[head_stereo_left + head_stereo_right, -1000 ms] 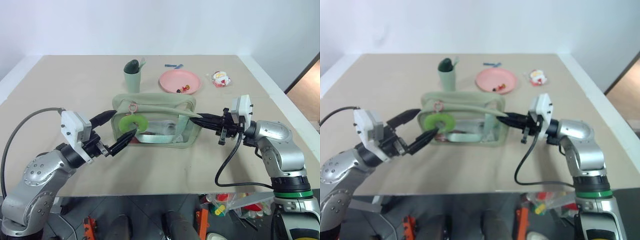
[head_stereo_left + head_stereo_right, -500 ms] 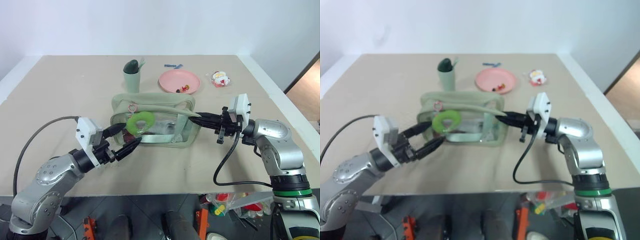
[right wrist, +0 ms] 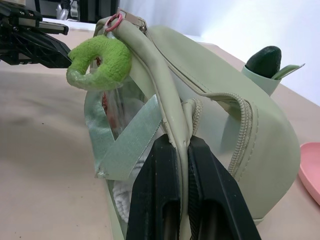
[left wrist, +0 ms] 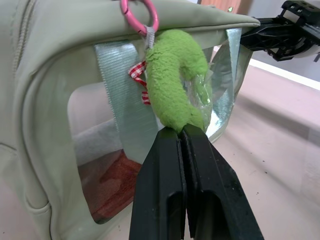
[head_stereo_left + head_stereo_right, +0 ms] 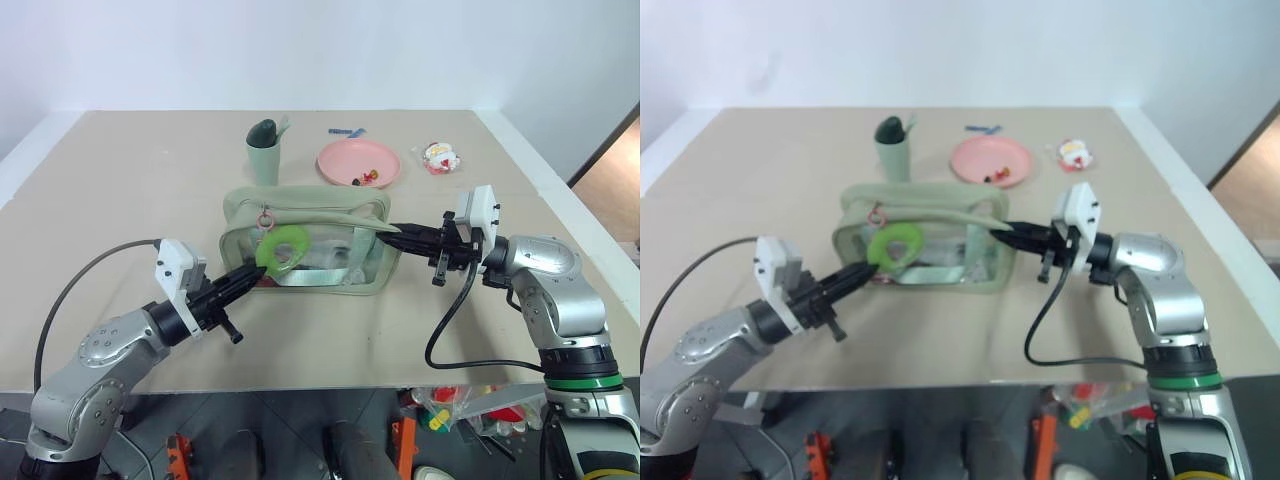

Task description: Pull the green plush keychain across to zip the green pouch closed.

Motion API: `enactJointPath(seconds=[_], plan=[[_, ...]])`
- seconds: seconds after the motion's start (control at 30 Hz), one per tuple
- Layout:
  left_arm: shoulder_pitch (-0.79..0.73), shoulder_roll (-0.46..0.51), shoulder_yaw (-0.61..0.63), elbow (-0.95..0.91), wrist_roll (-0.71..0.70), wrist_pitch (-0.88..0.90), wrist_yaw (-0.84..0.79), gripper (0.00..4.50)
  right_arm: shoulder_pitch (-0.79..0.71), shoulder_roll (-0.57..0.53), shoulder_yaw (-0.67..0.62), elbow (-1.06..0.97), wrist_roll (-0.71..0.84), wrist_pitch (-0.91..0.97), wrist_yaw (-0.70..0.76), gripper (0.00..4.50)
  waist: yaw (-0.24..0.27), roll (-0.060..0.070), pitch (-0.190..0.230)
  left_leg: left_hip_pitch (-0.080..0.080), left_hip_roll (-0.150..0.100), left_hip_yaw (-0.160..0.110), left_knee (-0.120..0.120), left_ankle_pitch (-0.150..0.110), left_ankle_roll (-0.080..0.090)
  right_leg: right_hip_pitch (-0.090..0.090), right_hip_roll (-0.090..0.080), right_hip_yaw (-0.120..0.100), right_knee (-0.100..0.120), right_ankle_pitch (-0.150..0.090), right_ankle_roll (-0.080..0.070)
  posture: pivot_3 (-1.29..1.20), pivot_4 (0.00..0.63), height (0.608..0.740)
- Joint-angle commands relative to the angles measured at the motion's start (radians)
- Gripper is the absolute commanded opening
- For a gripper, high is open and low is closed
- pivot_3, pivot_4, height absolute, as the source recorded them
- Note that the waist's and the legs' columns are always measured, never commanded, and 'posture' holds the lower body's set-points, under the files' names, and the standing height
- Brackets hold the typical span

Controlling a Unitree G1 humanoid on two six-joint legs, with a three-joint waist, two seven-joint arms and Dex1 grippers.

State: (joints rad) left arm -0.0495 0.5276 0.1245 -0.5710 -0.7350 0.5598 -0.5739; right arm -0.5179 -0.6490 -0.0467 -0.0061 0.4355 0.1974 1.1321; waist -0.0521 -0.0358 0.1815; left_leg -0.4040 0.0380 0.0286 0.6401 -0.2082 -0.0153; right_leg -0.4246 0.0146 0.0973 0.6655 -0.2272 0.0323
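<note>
**A:** Green plush keychain (image 4: 177, 80) is pinched at its lower edge by your left gripper (image 4: 181, 134), fingers (image 4: 160, 165) clamped together on the fuzz. Grab's done.

**B:** Zip isn't pulled across the green pouch (image 5: 310, 210) yet, I'd say. Your right gripper (image 3: 177, 145) is squeezed onto the pouch's rim at the far end, bracing it.

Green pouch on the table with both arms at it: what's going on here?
The robot is set to zip the pale sage-green zip pouch with clear side panels. Its left gripper is shut on the lower edge of the bright lime-green fuzzy ring keychain, which hangs from a pink clasp at the pouch's left end. The right gripper is shut on the pouch's top rim at the other end. No pull across is visible yet.
</note>
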Motion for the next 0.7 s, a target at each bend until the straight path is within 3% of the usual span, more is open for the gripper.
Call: enactJointPath(seconds=[0.03,0.17,0.3,0.47,0.7], plan=[[-0.016,0.001,0.035,-0.033,-0.042,-0.027,-0.028,0.01,-0.013,0.000,0.002,-0.017,0.002,-0.006,0.004,0.00,0.000,0.000,0.000,0.000,0.000,0.000,0.000,0.000,0.000,0.000,0.000,0.000,0.000,0.000,0.000,0.00,0.150,0.740],[-0.114,0.041,0.074,-0.074,-0.196,0.039,-0.036,0.01,-0.016,-0.003,-0.001,-0.012,0.003,-0.007,0.007,0.00,0.001,0.000,0.000,0.000,0.000,0.000,0.000,0.000,0.000,0.000,0.000,-0.001,0.000,0.000,-0.001,0.00,0.150,0.740],[-0.319,0.071,0.068,-0.040,-0.288,0.101,0.006,0.01,-0.022,-0.004,0.000,-0.005,-0.001,-0.010,0.009,0.00,0.000,0.000,0.000,-0.001,0.000,-0.001,0.001,0.001,0.001,0.000,0.000,-0.001,0.000,0.001,0.000,0.00,0.150,0.740],[-0.470,0.059,0.019,0.093,-0.191,0.073,0.005,0.01,-0.030,-0.005,0.003,0.001,-0.005,-0.012,0.011,0.00,-0.005,0.000,0.000,-0.001,-0.001,0.000,0.000,0.001,0.001,0.000,0.000,0.001,0.000,0.002,0.003,0.00,0.150,0.740],[-0.539,0.008,-0.053,0.213,-0.063,0.039,-0.009,0.01,-0.025,-0.008,0.000,-0.004,-0.010,-0.015,0.005,0.00,-0.005,0.000,0.000,-0.001,-0.001,-0.001,0.000,0.001,0.001,0.000,0.000,0.000,-0.001,0.002,0.003,0.00,0.150,0.740]])
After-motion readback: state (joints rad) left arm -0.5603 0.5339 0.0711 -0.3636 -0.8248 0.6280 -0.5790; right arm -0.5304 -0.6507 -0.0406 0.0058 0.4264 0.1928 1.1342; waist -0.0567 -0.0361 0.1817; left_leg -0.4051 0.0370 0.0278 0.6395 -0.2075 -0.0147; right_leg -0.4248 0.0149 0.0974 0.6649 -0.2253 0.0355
